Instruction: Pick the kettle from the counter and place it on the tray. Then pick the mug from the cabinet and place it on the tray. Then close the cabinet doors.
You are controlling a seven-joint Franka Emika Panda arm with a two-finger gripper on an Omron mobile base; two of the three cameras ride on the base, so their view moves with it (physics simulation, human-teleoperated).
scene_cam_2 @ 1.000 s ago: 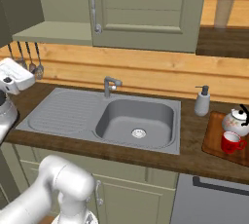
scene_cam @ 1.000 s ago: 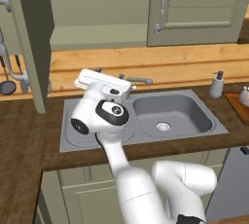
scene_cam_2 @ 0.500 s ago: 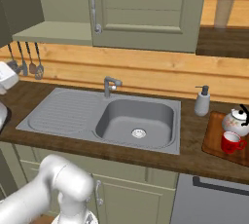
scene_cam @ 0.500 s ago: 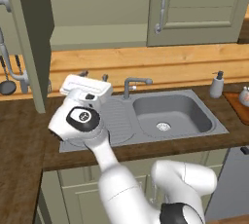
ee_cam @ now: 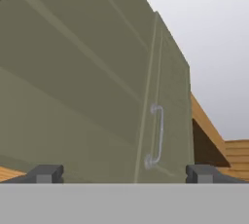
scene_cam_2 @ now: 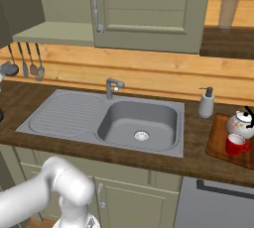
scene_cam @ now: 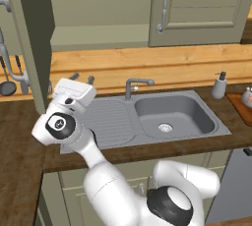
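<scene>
Counter (scene_cam_2: 196, 148): dark brown wood-grain worktop, with an inset grey steel sink (scene_cam_2: 139, 121) and ribbed drainboard to its left. One grey tap (scene_cam_2: 113, 86) behind the basin. Light wood-plank backsplash along the wall; olive-green lower cabinets under the worktop.

Wall cabinet (scene_cam: 98, 37): olive-green, inner shelf bare. Two cabinet doors: the left door (scene_cam: 29, 38) swung out toward the camera, seen nearly edge-on; the right door (scene_cam: 204, 9) flat and closed, with a long curved grey bar handle (scene_cam: 162, 5).

Tray (scene_cam_2: 224, 140): one reddish-brown board at the far right of the counter. On it, one silvery-white kettle (scene_cam_2: 241, 122) at the back and one red mug (scene_cam_2: 236, 145) just in front, close together; cannot tell if they touch. One grey soap dispenser (scene_cam_2: 206, 103) stands just left of the tray, behind the sink's corner.

Four dark utensils (scene_cam_2: 25, 63) hang on the backsplash at left.

Gripper (scene_cam: 81, 78): raised over the drainboard's left end, near the open door, fingers pointing up and back. Jaws spread wide, nothing between them.
</scene>
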